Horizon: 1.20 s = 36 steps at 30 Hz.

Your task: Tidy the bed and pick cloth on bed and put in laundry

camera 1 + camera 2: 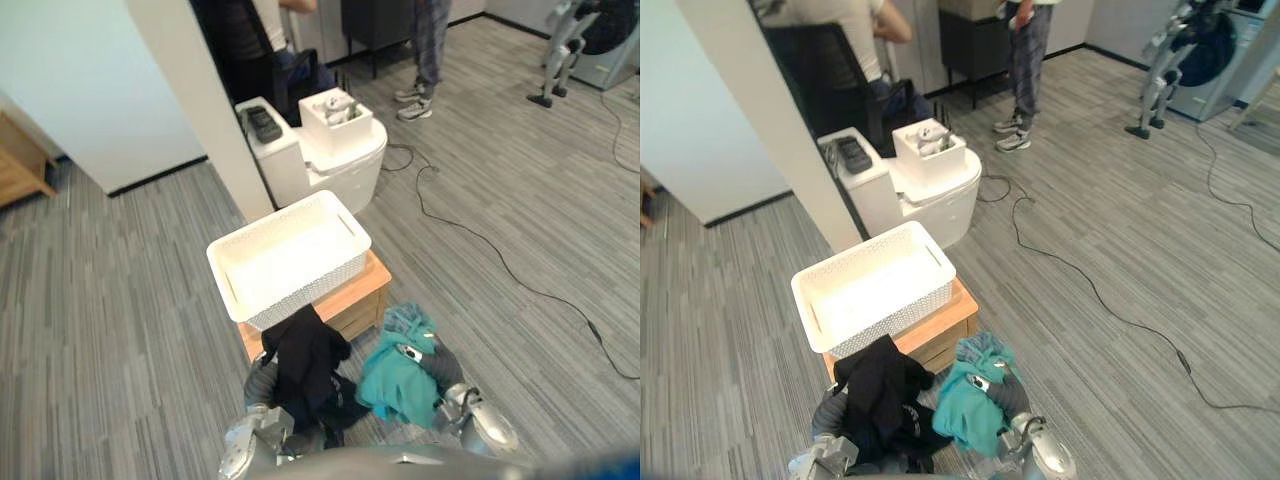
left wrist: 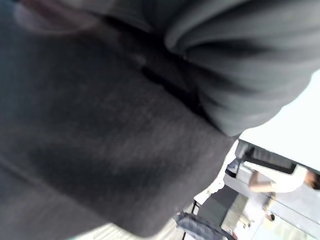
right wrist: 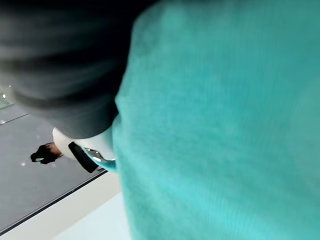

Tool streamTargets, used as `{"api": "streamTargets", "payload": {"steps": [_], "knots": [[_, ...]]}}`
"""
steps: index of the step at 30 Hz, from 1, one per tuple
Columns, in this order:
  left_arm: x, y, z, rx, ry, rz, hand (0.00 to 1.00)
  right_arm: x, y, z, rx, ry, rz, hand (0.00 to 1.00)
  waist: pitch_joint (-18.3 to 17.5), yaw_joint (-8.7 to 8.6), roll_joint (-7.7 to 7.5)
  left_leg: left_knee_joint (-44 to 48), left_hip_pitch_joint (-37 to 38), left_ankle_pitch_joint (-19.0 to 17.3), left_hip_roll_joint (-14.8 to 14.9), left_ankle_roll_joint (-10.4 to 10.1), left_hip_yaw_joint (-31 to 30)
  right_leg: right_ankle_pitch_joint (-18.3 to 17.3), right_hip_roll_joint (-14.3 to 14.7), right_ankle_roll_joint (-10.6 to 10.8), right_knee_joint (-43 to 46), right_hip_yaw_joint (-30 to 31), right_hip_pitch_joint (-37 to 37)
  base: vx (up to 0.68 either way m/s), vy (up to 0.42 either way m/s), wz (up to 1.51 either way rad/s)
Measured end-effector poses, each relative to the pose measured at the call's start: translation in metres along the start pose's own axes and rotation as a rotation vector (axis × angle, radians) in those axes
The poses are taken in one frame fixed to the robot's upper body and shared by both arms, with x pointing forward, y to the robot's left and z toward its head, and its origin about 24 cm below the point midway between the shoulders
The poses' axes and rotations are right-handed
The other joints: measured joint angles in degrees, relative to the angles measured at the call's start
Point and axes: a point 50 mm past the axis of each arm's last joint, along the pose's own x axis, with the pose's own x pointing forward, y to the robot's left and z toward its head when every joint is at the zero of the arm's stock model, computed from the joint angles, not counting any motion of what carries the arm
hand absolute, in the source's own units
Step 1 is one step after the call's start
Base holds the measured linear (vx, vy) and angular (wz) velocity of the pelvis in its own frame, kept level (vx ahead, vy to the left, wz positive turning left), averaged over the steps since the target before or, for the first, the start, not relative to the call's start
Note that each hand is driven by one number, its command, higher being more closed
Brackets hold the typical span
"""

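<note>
Room: a grey striped floor (image 1: 100, 330) is seen, with a white wall panel (image 1: 190, 110) rising at 11 o'clock from the basket.
Black cloth (image 1: 305, 365): it is held up clear of the floor at 6 o'clock from the basket, its top edge just at the basket's near wall; it is draped in a bunch.
Left hand (image 2: 250, 70): it is covered by the black cloth, which is carried on it; whether it is clenched or released cannot be told.
Laundry basket (image 1: 305, 297): a white, perforated, rectangular basket is set on a low wooden surface (image 1: 365, 290); nothing is seen inside it.
White unit (image 1: 340, 165): it is placed on the floor at 12 o'clock from the basket, with a dark flat object (image 1: 264, 124) lying on its top.
Teal cloth (image 1: 395, 385): it is bunched at 5 o'clock from the basket, just beside the black cloth and near the corner of the wooden surface.
Right hand (image 1: 440, 366): its fingers (image 1: 408, 351) are curled over the teal cloth, which is grasped.
Person (image 1: 425, 50): legs and shoes are seen at 1 o'clock, well apart from the basket.
</note>
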Motion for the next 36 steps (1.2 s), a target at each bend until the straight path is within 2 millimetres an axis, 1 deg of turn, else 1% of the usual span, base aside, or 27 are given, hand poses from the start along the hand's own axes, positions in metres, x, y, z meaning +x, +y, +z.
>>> {"api": "streamTargets", "payload": {"steps": [2, 3, 4, 5, 6, 7, 8, 9, 10, 11, 12, 13, 15, 16, 17, 18, 19, 20, 21, 23, 27, 30, 31, 32, 34, 35, 36], "knots": [[0.003, -0.003, 0.002, -0.002, -0.007, -0.013, 1.0, 0.001, 0.001, 0.001, 0.003, -0.01, 0.002, 1.0, 0.1, 0.95, -0.27, -0.1, 0.6, -2.6, -0.4, -0.4, 0.8, -0.8, -1.2, 1.3, 2.5, 0.2, -0.5, 0.04, 0.062, -0.04], [0.005, -0.006, 0.002, -0.001, -0.002, -0.023, 1.0, 0.001, 0.0, 0.0, -0.002, -0.004, -0.003, 1.0, 0.1, 0.94, -0.55, 0.0, 1.4, -4.7, -1.5, -0.5, 0.6, -2.8, -3.2, 2.1, 8.9, 0.6, -1.9, 0.03, 0.106, 0.34], [0.006, -0.006, 0.001, 0.003, 0.014, -0.028, 1.0, -0.001, -0.002, -0.004, -0.002, 0.012, -0.027, 1.0, 0.5, 0.62, -1.46, -0.9, 2.9, -5.1, -3.5, -0.4, -1.0, -3.2, -6.6, 1.0, 20.5, 2.1, -5.7, 0.04, 0.116, 0.51], [0.007, -0.006, 0.002, 0.009, 0.015, -0.034, 1.0, -0.003, -0.003, -0.007, 0.0, 0.023, -0.042, 1.0, 0.6, 0.42, -1.93, -1.8, 4.0, -5.1, -4.6, -0.3, -1.7, -2.0, -8.1, -0.5, 26.7, 3.8, -8.1, 0.06, 0.111, 0.65], [0.007, -0.004, 0.004, 0.024, 0.014, -0.045, 1.0, -0.004, -0.002, -0.012, 0.001, 0.041, -0.052, 1.0, 0.6, 0.03, -2.41, -3.5, 5.7, -4.8, -6.3, 0.3, -3.8, 2.5, -9.3, -2.9, 35.9, 8.0, -12.2, 0.12, 0.129, 1.04], [0.008, -0.002, 0.009, 0.048, 0.005, -0.06, 1.0, -0.005, -0.001, -0.02, 0.002, 0.068, -0.071, 1.0, 0.2, -1.46, -2.03, -5.2, 7.4, -4.3, -7.1, 1.6, -7.9, 2.5, -7.9, -3.2, 45.1, 12.7, -17.6, 0.14, 0.111, 1.16], [0.008, -0.001, 0.011, 0.056, 0.003, -0.062, 1.0, -0.004, 0.003, -0.021, 0.008, 0.07, -0.065, 1.0, 0.1, -1.89, -2.19, -5.7, 7.7, -4.1, -7.2, 2.0, -9.3, 0.1, -6.6, -3.1, 46.1, 13.3, -18.8, 0.19, 0.104, 1.46], [0.009, 0.003, 0.014, 0.077, -0.002, -0.065, 1.0, -0.003, 0.01, -0.022, 0.022, 0.06, -0.058, 1.0, -0.4, -2.34, -2.62, -6.9, 8.1, -3.5, -7.2, 2.8, -11.7, -3.3, -4.0, -3.8, 45.0, 13.5, -21.0, 0.2, 0.033, 1.21], [0.011, 0.003, 0.016, 0.084, -0.003, -0.069, 1.0, -0.001, 0.014, -0.021, 0.026, 0.042, -0.051, 1.0, -0.5, -2.19, -2.82, -7.9, 8.6, -3.2, -7.2, 3.2, -13.6, -5.3, -1.6, -4.1, 41.7, 13.5, -22.7, 0.21, 0.023, 1.13], [0.011, 0.002, 0.016, 0.084, 0.0, -0.07, 1.0, -0.001, 0.015, -0.019, 0.027, 0.033, -0.048, 1.0, -0.6, -2.2, -2.74, -8.3, 9.0, -3.1, -7.2, 2.7, -14.7, -6.0, -0.3, -4.2, 39.1, 13.6, -23.4, 0.24, -0.005, 0.95], [0.011, 0.002, 0.014, 0.083, 0.011, -0.073, 1.0, 0.0, 0.016, -0.016, 0.027, 0.013, -0.044, 1.0, -0.9, -2.31, -2.4, -9.2, 9.6, -2.7, -7.1, 1.9, -16.8, -6.1, 2.3, -4.2, 33.0, 14.2, -24.1, 0.2, -0.022, 0.75], [0.011, 0.001, 0.014, 0.083, 0.016, -0.076, 1.0, 0.0, 0.017, -0.014, 0.027, 0.002, -0.041, 1.0, -1.1, -2.46, -2.23, -9.2, 9.6, -2.8, -7.0, 1.7, -18.0, -6.0, 3.9, -4.2, 30.0, 15.2, -24.5, 0.28, -0.068, 1.0], [0.013, -0.001, 0.012, 0.093, 0.036, -0.09, 1.0, 0.002, 0.019, -0.006, 0.025, -0.031, -0.032, 1.0, -1.7, -4.28, -0.8, -9.0, 9.7, -3.0, -5.4, 0.5, -23.8, -5.3, 11.4, -3.9, 19.9, 21.8, -26.4, 0.32, -0.141, 1.2], [0.013, -0.003, 0.011, 0.097, 0.04, -0.1, 1.0, 0.002, 0.019, -0.005, 0.026, -0.039, -0.034, 1.0, -1.7, -4.97, -0.53, -8.9, 9.8, -3.1, -4.8, 0.0, -25.0, -4.3, 12.8, -3.6, 17.4, 23.2, -26.7, 0.32, -0.176, 1.3], [0.012, -0.004, 0.009, 0.115, 0.05, -0.124, 1.0, 0.002, 0.022, -0.001, 0.034, -0.06, -0.034, 1.0, -2.1, -5.5, -0.85, -8.3, 9.8, -3.7, -4.7, -1.5, -25.7, 0.7, 13.6, -3.6, 11.1, 25.4, -26.1, 0.4, -0.226, 1.02], [0.011, -0.002, 0.004, 0.139, 0.078, -0.135, 1.0, 0.001, 0.024, -0.002, 0.043, -0.069, -0.038, 1.0, -2.6, -5.43, -1.79, -8.0, 10.9, -4.7, -4.5, -3.0, -25.4, 6.1, 13.5, -6.0, 10.7, 25.2, -25.7, 0.4, -0.214, 0.74], [0.011, -0.003, 0.001, 0.135, 0.091, -0.134, 1.0, 0.002, 0.023, -0.001, 0.035, -0.067, -0.04, 1.0, -2.6, -4.83, -0.9, -8.0, 11.4, -4.6, -3.7, -3.6, -25.0, 6.2, 13.7, -6.1, 10.9, 24.6, -25.0, 0.37, -0.202, 0.36], [0.008, -0.006, -0.005, 0.123, 0.106, -0.14, 1.0, 0.004, 0.02, 0.003, 0.017, -0.077, -0.041, 1.0, -2.7, -4.76, 0.6, -8.2, 11.9, -4.6, -2.3, -4.7, -22.9, 6.0, 14.4, -6.4, 9.8, 23.8, -23.5, 0.26, -0.117, 0.25], [0.007, -0.009, -0.009, 0.113, 0.112, -0.148, 1.0, 0.006, 0.017, 0.007, -0.001, -0.086, -0.05, 1.0, -2.6, -5.06, 1.73, -9.3, 12.8, -4.4, -1.2, -5.2, -20.9, 5.8, 15.0, -6.7, 8.9, 22.5, -22.4, 0.23, -0.098, 0.33], [0.007, -0.01, -0.009, 0.112, 0.114, -0.154, 1.0, 0.006, 0.012, 0.01, -0.01, -0.093, -0.095, 1.0, -2.8, -5.31, 2.65, -12.1, 14.6, -3.3, -0.3, -6.0, -19.1, 5.6, 15.6, -7.1, 7.8, 21.5, -20.8, 0.16, -0.06, 0.29], [0.004, -0.004, -0.009, 0.117, 0.122, -0.137, 1.0, 0.007, 0.002, 0.016, -0.021, -0.114, -0.167, 1.0, -2.5, -5.28, 2.07, -14.2, 16.7, -2.5, 0.1, -6.1, -17.2, 6.3, 16.1, -7.8, 4.5, 21.6, -17.7, 0.02, -0.013, 0.04], [0.004, 0.004, -0.006, 0.121, 0.134, -0.11, 1.0, 0.007, 0.0, 0.024, -0.073, -0.144, -0.172, 1.0, -2.5, -4.95, 1.71, -14.6, 17.1, -2.6, 0.0, -5.9, -16.0, 8.4, 16.4, -7.4, 0.8, 23.0, -16.1, -0.07, 0.039, -0.12], [0.005, 0.009, -0.003, 0.129, 0.135, -0.097, 1.0, 0.007, 0.002, 0.036, -0.105, -0.193, -0.155, 1.0, -2.5, -4.96, 1.59, -15.1, 17.1, -3.0, 0.0, -5.2, -15.1, 9.3, 16.7, -7.3, -0.6, 23.3, -15.8, -0.1, 0.037, -0.12], [0.005, 0.01, -0.003, 0.131, 0.137, -0.092, 1.0, 0.007, 0.004, 0.043, -0.123, -0.221, -0.146, 1.0, -2.5, -4.92, 1.4, -15.0, 17.1, -3.0, 0.0, -5.1, -14.7, 9.8, 16.7, -7.3, -1.2, 23.8, -15.6, -0.14, 0.032, -0.21], [0.005, 0.014, -0.002, 0.142, 0.156, -0.084, 1.0, 0.004, 0.009, 0.073, -0.204, -0.329, -0.099, 1.0, -2.8, -4.18, 0.91, -14.9, 17.3, -3.8, 0.0, -5.3, -13.8, 11.5, 16.9, -7.0, -3.8, 24.8, -14.3, -0.11, 0.013, -0.22], [0.005, 0.014, -0.002, 0.145, 0.162, -0.085, 1.0, 0.003, 0.009, 0.081, -0.227, -0.354, -0.086, 1.0, -2.9, -4.1, 0.89, -14.9, 17.3, -3.8, -0.1, -5.3, -13.7, 11.8, 16.9, -6.9, -4.4, 24.9, -14.1, -0.08, 0.012, -0.14], [0.005, 0.013, -0.001, 0.146, 0.166, -0.089, 1.0, 0.002, 0.009, 0.097, -0.276, -0.406, -0.07, 1.0, -3.4, -3.84, 0.21, -14.9, 17.3, -3.8, -0.1, -5.2, -13.4, 12.2, 16.9, -6.8, -5.3, 25.2, -13.7, -0.06, 0.009, -0.07]]}}
